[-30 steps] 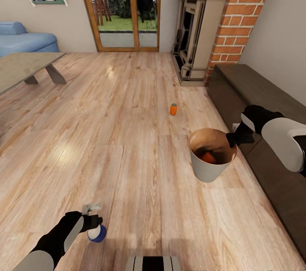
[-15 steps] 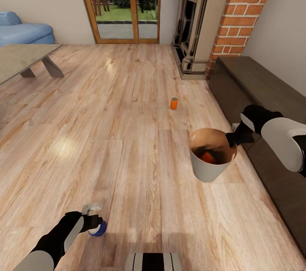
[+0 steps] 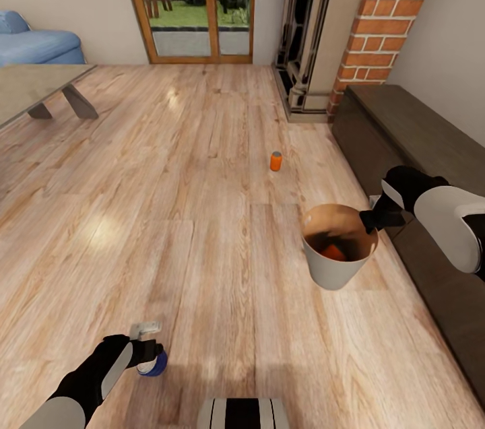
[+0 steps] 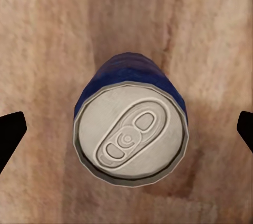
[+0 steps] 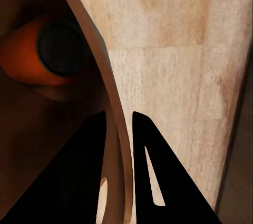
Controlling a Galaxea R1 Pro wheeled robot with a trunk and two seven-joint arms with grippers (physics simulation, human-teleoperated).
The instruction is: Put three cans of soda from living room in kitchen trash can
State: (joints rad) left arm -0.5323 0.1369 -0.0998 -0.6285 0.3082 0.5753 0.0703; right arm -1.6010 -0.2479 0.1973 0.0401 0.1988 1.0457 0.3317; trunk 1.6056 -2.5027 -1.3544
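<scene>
Bin gripped, blue can between open jaws
Right gripper (image 3: 370, 219) pinches the trash can (image 3: 330, 274) rim, centre-right; left gripper (image 3: 149, 353) straddles the blue can (image 3: 155, 365), lower left, jaws wide, not touching.

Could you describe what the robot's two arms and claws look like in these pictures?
Both arms have white, rounded forearm shells with black wrist sections. The left claw carries a small grey metallic part on top. The right claw is black, and its fingers show as flat, tapering black wedges.
</scene>
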